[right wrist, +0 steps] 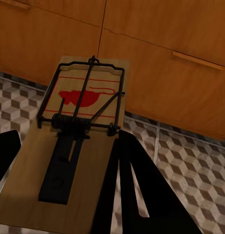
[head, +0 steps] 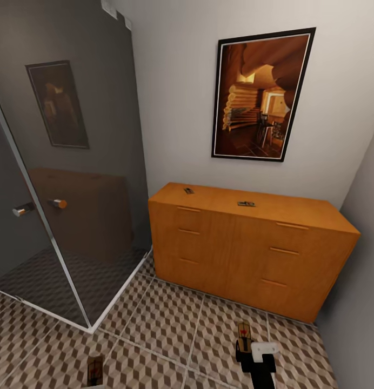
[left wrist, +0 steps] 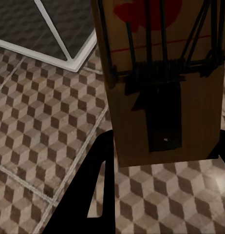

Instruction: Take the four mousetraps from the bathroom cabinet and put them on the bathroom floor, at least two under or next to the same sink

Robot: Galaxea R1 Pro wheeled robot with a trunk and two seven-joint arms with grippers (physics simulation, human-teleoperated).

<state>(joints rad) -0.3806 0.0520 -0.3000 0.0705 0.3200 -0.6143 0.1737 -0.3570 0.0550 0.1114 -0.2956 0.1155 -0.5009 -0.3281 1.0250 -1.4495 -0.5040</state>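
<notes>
Two mousetraps lie on top of the orange-brown cabinet (head: 246, 243), one near its left end (head: 188, 190) and one near the middle (head: 246, 203). My right gripper (head: 245, 350) hangs low over the bathroom floor (head: 165, 324) in front of the cabinet. It is shut on a third mousetrap (right wrist: 78, 141), which lies flat between its black fingers (right wrist: 137, 195). My left gripper (left wrist: 163, 156) is shut on a fourth mousetrap (left wrist: 161, 73), seen at the bottom edge of the head view (head: 95, 370). The sink is out of view.
A glass shower enclosure (head: 73, 216) with a white base frame (left wrist: 68, 58) stands to the left, its corner reaching toward the cabinet. A framed picture (head: 260, 94) hangs above the cabinet. A grey wall (head: 360, 281) closes the right side.
</notes>
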